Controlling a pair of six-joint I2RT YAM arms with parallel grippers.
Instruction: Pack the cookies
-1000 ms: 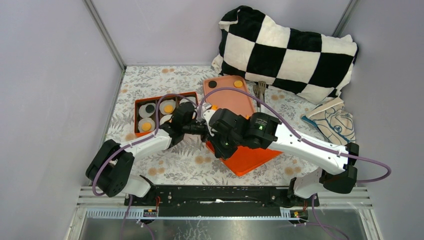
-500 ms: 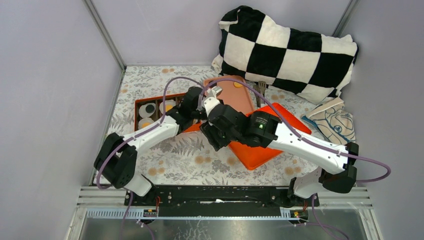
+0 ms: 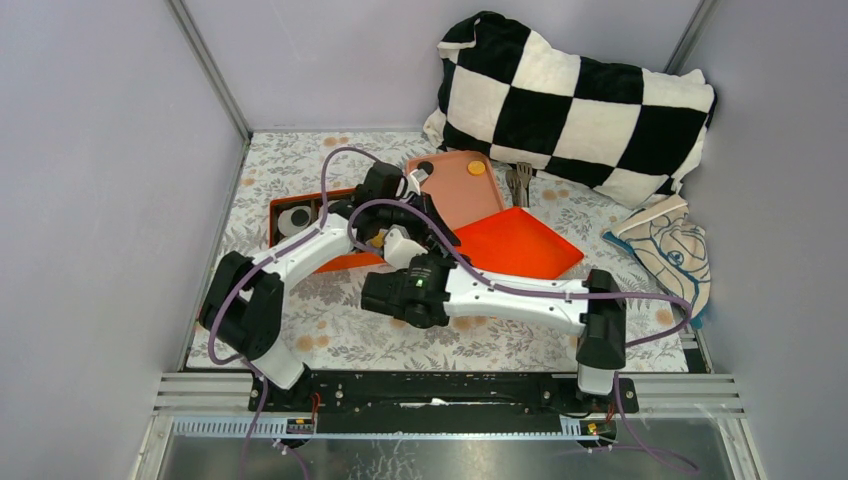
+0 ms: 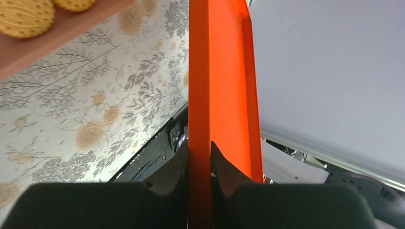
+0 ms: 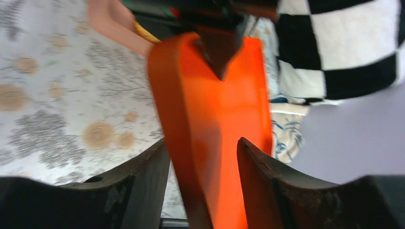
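Note:
An orange lid point(image 3: 520, 245) stands tilted on its edge over the flowered tablecloth. My left gripper point(image 4: 199, 149) is shut on the lid's rim point(image 4: 199, 86). My right gripper point(image 5: 203, 143) is open, one finger on each side of the same lid point(image 5: 215, 124), with a gap on the right. Two golden cookies point(image 4: 21, 16) lie on the pink tray's point(image 4: 62, 33) edge in the left wrist view. From above, the pink tray point(image 3: 455, 190) carries a black cookie point(image 3: 425, 168) and an orange cookie point(image 3: 476, 168). An orange box point(image 3: 290, 205) holds a black cookie in a white liner point(image 3: 298, 217).
A black-and-white checked pillow point(image 3: 575, 95) lies at the back right. A patterned cloth mitt point(image 3: 665, 245) lies at the right edge, and a fork point(image 3: 518, 180) lies beside the pink tray. Grey walls close in both sides, and both arms cross over the table's middle.
My right gripper has opened off the orange lid and its fingers have moved away from the near edge. My left gripper has carried the lid up and away from the near edge.

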